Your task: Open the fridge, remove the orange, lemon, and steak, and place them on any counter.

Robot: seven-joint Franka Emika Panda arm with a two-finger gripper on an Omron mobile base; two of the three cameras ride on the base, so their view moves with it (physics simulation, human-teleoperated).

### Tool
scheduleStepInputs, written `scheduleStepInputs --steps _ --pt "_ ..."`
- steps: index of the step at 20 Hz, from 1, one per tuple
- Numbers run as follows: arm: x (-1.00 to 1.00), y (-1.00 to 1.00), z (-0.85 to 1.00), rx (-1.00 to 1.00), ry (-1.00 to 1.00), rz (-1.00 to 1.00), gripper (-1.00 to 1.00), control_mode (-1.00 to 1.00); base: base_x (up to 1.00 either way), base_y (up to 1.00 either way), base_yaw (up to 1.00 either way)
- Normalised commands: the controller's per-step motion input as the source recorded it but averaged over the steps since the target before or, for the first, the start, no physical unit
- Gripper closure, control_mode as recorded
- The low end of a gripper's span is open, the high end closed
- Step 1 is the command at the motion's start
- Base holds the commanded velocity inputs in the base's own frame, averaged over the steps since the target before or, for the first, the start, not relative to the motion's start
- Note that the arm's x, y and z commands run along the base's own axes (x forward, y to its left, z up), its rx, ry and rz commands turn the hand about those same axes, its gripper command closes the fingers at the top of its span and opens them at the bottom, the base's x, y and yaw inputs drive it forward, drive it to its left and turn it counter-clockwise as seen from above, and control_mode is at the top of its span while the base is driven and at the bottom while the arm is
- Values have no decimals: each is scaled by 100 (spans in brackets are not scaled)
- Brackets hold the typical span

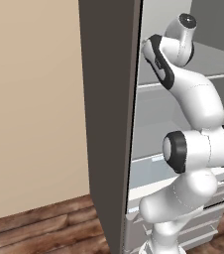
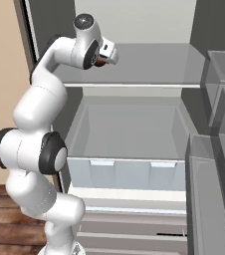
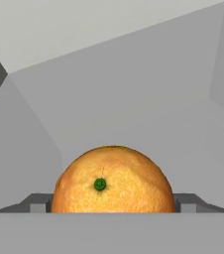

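Observation:
The fridge [image 2: 149, 69] stands open, its door [image 1: 109, 109] swung out to the right. My arm reaches onto the upper shelf. The orange [image 3: 113, 181], round with a green stem dot, sits between my fingertips [image 3: 37, 204] and fills the gap from side to side. In the right base view the orange [image 2: 100, 61] is a small dark-orange patch under the hand, just above the shelf near its left end. My gripper [image 2: 106, 58] is shut on it. The lemon, the steak and the counter are out of view.
Below the shelf is a clear crisper bin [image 2: 129, 172], with the grey lower drawers [image 2: 129, 234] under it. Translucent door bins [image 2: 219, 149] stand close on the right. A beige wall [image 1: 29, 99] and wooden floor [image 1: 34, 228] lie left of the fridge.

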Motion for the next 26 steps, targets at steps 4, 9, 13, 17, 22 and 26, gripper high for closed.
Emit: scheduleStepInputs --steps 4,9,13,17,22,26 --pt "-56 0 6 0 -8 0 100 -100 0 0 0" --pt "-99 0 28 0 -27 0 100 -100 0 0 0" --pt "-100 0 35 0 -18 0 100 -100 0 0 0" --pt "-100 0 29 0 -5 0 100 -100 0 0 0" --pt "-100 0 32 0 0 0 100 -100 0 0 0" --pt "-100 0 24 0 1 0 100 -100 0 0 0"
